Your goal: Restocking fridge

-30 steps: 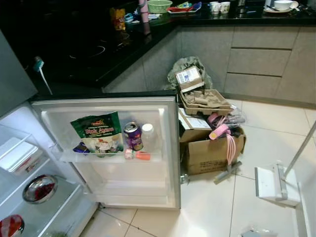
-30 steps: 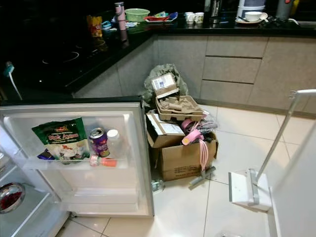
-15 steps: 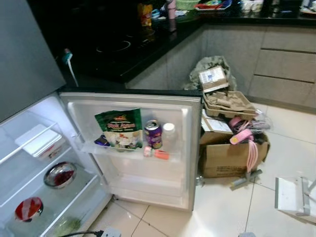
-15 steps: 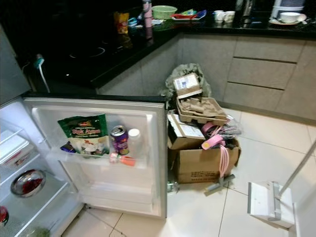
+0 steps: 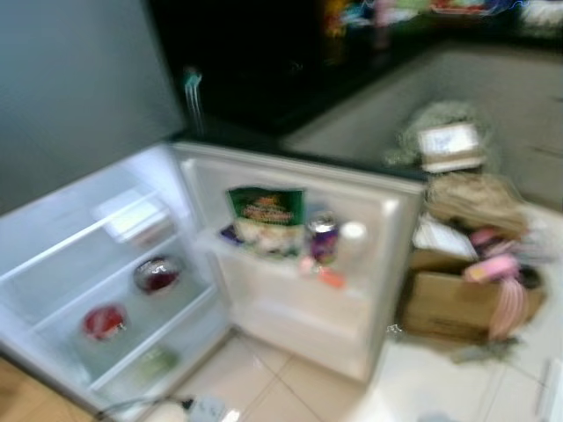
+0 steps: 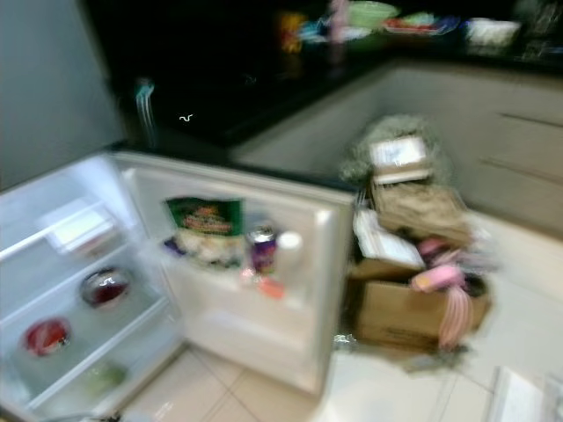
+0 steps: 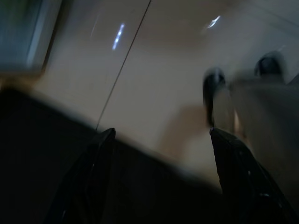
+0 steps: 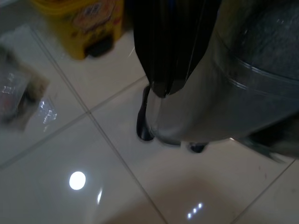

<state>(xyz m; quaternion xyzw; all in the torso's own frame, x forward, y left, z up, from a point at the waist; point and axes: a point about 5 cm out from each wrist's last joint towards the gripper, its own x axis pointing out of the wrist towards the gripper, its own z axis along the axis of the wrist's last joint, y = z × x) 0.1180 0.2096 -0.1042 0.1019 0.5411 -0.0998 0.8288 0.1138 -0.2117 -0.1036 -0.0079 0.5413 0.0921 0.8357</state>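
Note:
The small fridge [image 5: 53,237] stands open, and the head views are blurred. Its door [image 5: 387,264] swings out to the right. The door shelf holds a green snack bag [image 5: 265,211], a purple can [image 5: 323,237], a white bottle [image 5: 353,236] and a small orange item [image 5: 331,278]. Inside the fridge are a white box [image 5: 132,220], a bowl of red food [image 5: 157,273], a red-topped dish [image 5: 104,321] and something green [image 5: 154,363] on the lowest level. In the left wrist view my left gripper [image 7: 161,140] hangs open over floor tile. My right gripper [image 8: 161,88] hangs shut beside my silver leg [image 8: 243,84].
A cardboard box [image 5: 453,303] heaped with egg trays and pink items stands right of the door. A black counter [image 5: 290,79] runs behind the fridge. A yellow bin [image 8: 79,23] and a clear wrapper [image 8: 18,88] are on the floor. A plug and cable [image 5: 189,409] lie before the fridge.
The whole picture has slid to the right and blurred, so the camera has turned left. More of the fridge's inside shows now. Nothing in the scene itself has moved.

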